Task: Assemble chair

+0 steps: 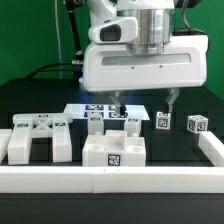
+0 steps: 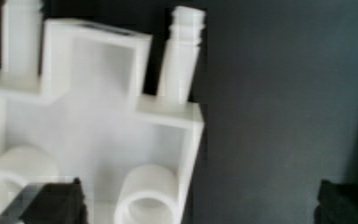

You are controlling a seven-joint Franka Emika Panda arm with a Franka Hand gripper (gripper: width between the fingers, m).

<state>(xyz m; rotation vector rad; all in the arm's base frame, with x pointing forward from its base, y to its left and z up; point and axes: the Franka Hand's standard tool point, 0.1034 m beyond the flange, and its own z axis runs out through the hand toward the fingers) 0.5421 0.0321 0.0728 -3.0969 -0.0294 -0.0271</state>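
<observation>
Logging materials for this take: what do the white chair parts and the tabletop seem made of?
Chair parts: probably moulded plastic, matte white; chunky, uniform colour, soft edges, no grain or glare. Tabletop: black and matte, showing no reflections; cloth, mat or painted board cannot be told.

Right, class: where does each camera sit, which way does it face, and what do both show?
Exterior view: off the arm, low over the table, facing chair parts and the marker board; the gripper shows.
Wrist view: on the wrist, looking down at a pegged white part; gripper fingertips show.
Shared: the open gripper.
</observation>
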